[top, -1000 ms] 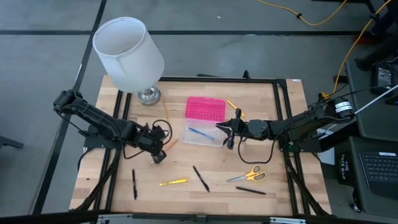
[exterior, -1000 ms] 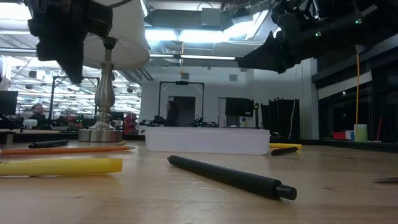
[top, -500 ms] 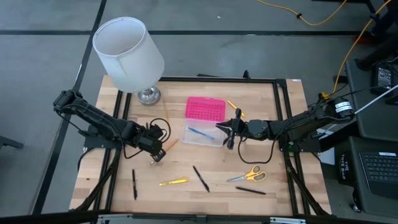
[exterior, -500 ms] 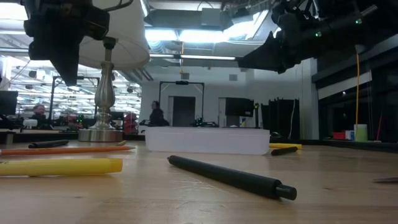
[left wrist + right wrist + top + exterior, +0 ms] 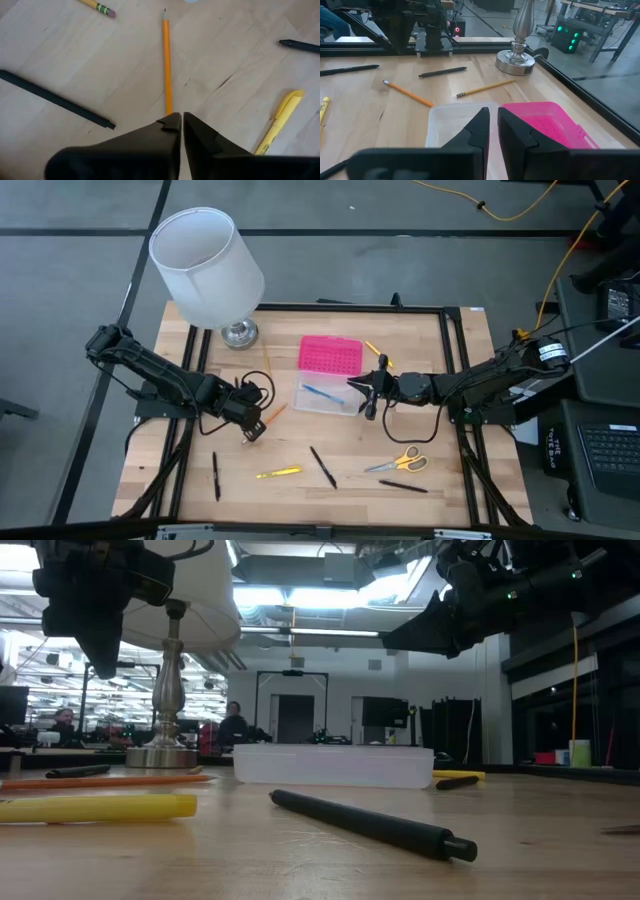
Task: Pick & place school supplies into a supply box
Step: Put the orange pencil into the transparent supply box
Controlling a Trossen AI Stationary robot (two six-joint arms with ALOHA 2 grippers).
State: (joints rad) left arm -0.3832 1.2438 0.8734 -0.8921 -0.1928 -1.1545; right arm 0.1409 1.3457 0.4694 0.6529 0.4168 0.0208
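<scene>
The supply box lies open mid-table: pink lid [image 5: 330, 355] and clear base [image 5: 325, 397] with a blue pen in it. My right gripper [image 5: 363, 394] hovers level at the base's right end [image 5: 451, 125], its fingers a narrow gap apart with nothing between. My left gripper [image 5: 250, 426] points down above the table, shut, over the near end of an orange pencil [image 5: 166, 60] that lies flat. A yellow highlighter [image 5: 278, 472], black pens [image 5: 322, 466] [image 5: 216, 476] and yellow-handled scissors [image 5: 398, 462] lie along the table's near side.
A white lamp [image 5: 207, 265] stands at the far left, its metal foot [image 5: 516, 60] on the table. A wood pencil [image 5: 485, 88] lies near it. Another black pen [image 5: 403, 486] lies near the scissors. A black frame [image 5: 455, 360] rims the table.
My left gripper has tipped a little in place, and more of the orange pencil shows beside it in the high view.
</scene>
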